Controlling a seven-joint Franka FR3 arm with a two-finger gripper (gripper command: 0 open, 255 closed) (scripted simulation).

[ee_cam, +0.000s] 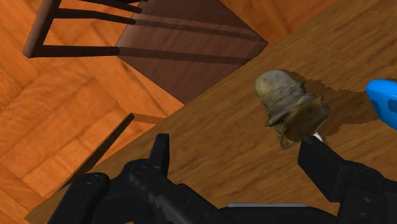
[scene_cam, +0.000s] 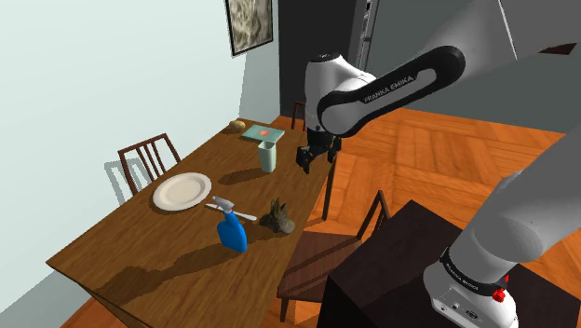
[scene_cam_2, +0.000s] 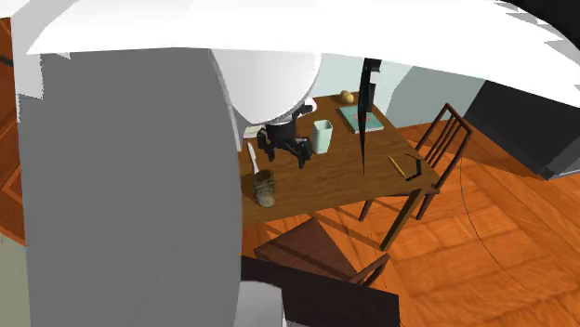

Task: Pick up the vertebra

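Claw (scene_cam: 315,160) open above the long edge of the desk (scene_cam: 140,252); vertebra (scene_cam: 279,219) lying free on the desk.

A pale, straight-sided cup (scene_cam: 268,157) stands upright towards the far end of the desk; its interior cannot be made out from these angles. A round white plate (scene_cam: 182,191) lies flat nearer the opposite long edge. The vertebra (ee_cam: 289,105) is a knobbly, tan-grey, bone-like body with jutting lobes. It rests on the wood-grain top near the long edge on the side of the dark wooden chair (scene_cam: 321,256), just beside a blue spray bottle (scene_cam: 233,233). The white arm (scene_cam: 391,88) arches over from the stand, wrist turned downward. In the wrist view the two black fingers (ee_cam: 159,153) stand well apart, gripping nothing, clear of the vertebra.
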